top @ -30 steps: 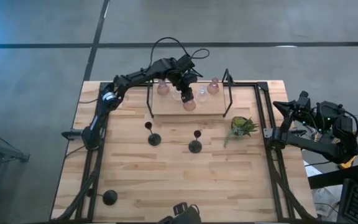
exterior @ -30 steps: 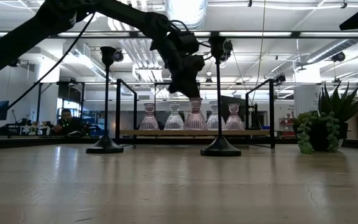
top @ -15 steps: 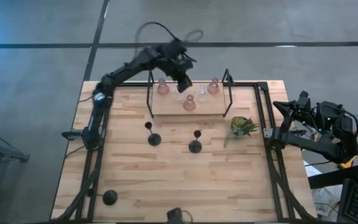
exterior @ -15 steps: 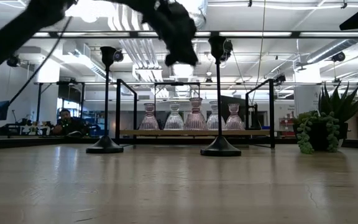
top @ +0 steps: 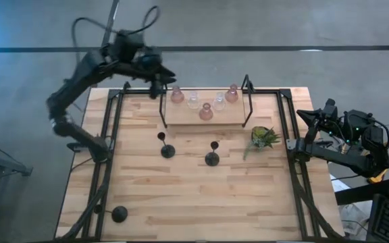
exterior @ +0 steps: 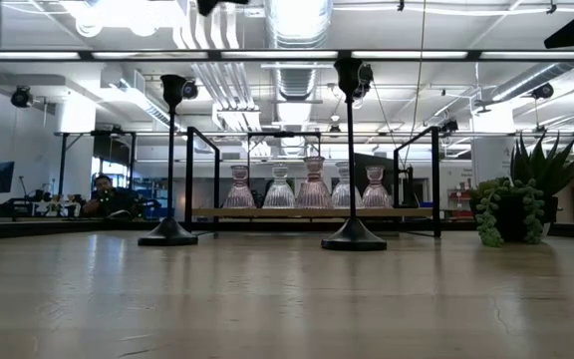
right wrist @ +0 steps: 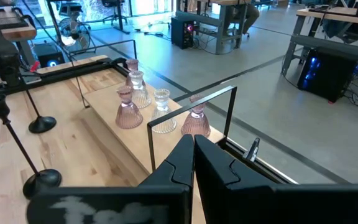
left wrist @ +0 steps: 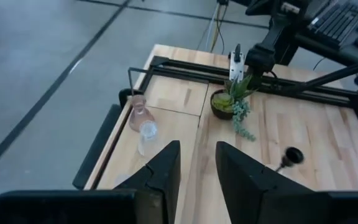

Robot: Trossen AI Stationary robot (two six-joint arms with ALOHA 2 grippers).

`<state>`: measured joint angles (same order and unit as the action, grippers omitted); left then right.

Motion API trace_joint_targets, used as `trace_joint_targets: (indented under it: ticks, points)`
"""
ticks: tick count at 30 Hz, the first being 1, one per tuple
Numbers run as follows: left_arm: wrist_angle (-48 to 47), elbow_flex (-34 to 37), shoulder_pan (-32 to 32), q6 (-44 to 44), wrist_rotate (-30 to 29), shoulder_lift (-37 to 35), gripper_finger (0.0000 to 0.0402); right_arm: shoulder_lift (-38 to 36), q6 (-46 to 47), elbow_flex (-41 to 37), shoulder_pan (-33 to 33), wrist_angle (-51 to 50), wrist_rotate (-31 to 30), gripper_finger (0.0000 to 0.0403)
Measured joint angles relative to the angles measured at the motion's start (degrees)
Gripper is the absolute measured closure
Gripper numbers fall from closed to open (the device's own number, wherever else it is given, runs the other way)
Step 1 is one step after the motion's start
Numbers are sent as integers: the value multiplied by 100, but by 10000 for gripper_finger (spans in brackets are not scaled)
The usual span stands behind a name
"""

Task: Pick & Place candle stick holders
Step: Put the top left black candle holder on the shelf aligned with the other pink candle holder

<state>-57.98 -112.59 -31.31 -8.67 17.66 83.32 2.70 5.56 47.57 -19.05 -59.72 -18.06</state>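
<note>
Five squat glass candle stick holders stand on a wooden shelf [top: 204, 120] inside a black wire frame at the table's far side: pink [top: 177, 96], clear [top: 193, 101], pink [top: 206, 112], clear [top: 219, 103], pink [top: 231, 93]. They also show in a row in the low view [exterior: 314, 185]. Three black stemmed holders stand on their round bases: two mid-table [top: 167, 150] [top: 212, 158], one near the front left corner [top: 119, 214]. My left gripper [top: 157, 75] [left wrist: 197, 149] is open and empty, high above the table's far left corner. My right gripper [top: 316, 116] [right wrist: 194, 142] is shut and empty at the table's right edge.
A small green plant in a pot [top: 262, 137] [exterior: 511, 204] stands right of the shelf. Black rails [top: 286, 135] run along the table's left and right sides. Bare wood lies in front of the black holders [top: 201, 196].
My left gripper has risen from the top of the middle pink holder on the shelf and swung up and toward the table's far left corner. The pink holder stays upright on the shelf.
</note>
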Motion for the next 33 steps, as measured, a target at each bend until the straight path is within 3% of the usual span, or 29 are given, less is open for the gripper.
trace_joint_targets:
  ticks: [9, 15, 22, 33]
  points:
    - [728, 2106, 0, 482, -625, -2055, 296, 2, 0, 0, 0, 0, 0, 394]
    - [1093, 3022, 0, 878, -638, -3019, 296, 0, 0, 0, 0, 1, 0, 394]
    - [965, 3512, 0, 1141, -638, -3701, 296, 1, 0, 0, 0, 0, 0, 394]
    - [-407, 3644, 0, 1333, -554, -4160, 296, 2, 0, 0, 0, 0, 0, 394]
